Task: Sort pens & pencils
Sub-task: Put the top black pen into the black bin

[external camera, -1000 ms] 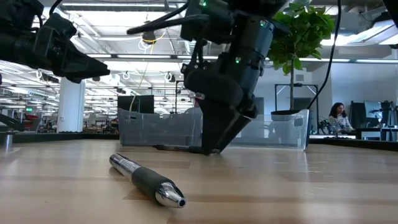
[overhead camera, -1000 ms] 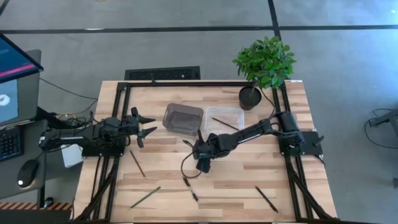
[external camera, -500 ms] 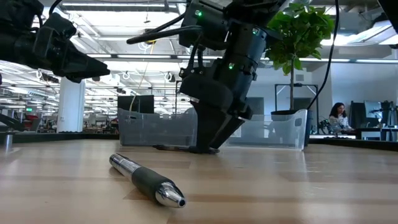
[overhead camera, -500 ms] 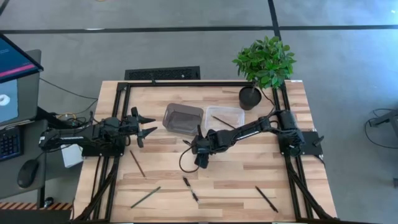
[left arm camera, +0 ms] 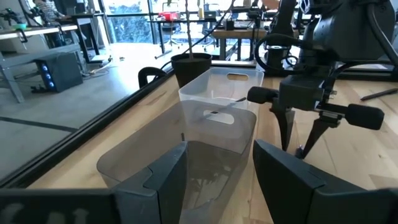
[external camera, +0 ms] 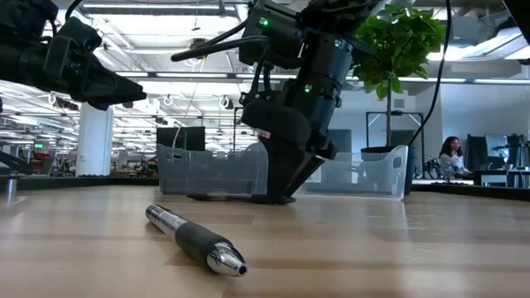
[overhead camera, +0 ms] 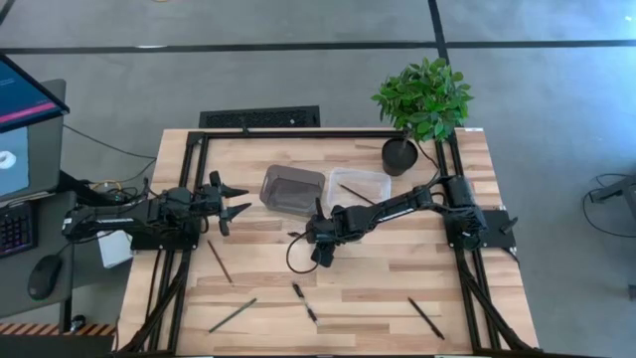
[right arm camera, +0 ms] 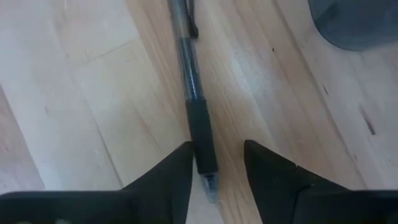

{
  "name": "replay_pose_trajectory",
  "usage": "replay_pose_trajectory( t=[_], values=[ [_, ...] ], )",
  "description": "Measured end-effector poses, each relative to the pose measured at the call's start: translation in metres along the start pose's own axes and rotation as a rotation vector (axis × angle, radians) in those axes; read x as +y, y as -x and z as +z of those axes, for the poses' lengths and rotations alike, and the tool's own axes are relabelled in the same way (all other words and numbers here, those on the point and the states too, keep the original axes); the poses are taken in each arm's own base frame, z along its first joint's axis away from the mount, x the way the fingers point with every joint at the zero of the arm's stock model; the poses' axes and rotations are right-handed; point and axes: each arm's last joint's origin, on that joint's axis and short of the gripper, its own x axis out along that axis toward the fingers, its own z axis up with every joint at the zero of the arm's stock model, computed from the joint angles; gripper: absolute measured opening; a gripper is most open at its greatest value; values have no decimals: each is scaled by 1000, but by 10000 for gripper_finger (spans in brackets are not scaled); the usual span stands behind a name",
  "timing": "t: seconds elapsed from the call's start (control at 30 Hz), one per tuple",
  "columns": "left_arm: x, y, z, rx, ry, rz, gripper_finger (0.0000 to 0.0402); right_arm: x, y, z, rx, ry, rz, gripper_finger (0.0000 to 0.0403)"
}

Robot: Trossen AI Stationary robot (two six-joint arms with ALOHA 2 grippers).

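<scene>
The right tool (overhead camera: 318, 249) is reaching down to the bench (overhead camera: 457, 288) near its middle, just in front of the two trays, because a pen (right arm camera: 198, 127) is lying flat there. In the right wrist view its two fingers (right arm camera: 166, 180) are straddling the pen's dark grip end, one on each side with a narrow gap left; they are partly spread and, as far as I can tell, not yet clamping the pen. The right arm is stretching in from its base at the bench's right side, wrist bent so the fingers are pointing nearly straight down.

The left tool (overhead camera: 235, 199) is hovering partly open and empty beside the dark tray (overhead camera: 291, 189), waiting at the left.

A pencil (overhead camera: 356, 195) is lying in the clear tray (overhead camera: 360, 179), so the pen probably belongs in the dark one. Other sticks are lying scattered along the bench's near half, including a second pen (external camera: 195, 240).
</scene>
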Motion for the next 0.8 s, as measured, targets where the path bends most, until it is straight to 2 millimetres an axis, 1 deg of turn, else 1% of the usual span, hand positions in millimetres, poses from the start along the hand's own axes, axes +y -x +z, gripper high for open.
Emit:
replay_pose_trajectory(
  t=[0.4, 0.63, 0.8],
  values=[
    [0, 0, 0, 0, 0, 0, 174, 1, -1, -1, 6, 9, 9, 107],
    [0, 0, 0, 0, 0, 0, 174, 1, -1, -1, 7, 10, 9, 68],
    [0, 0, 0, 0, 0, 0, 174, 1, -1, -1, 8, 10, 9, 58]
  ],
)
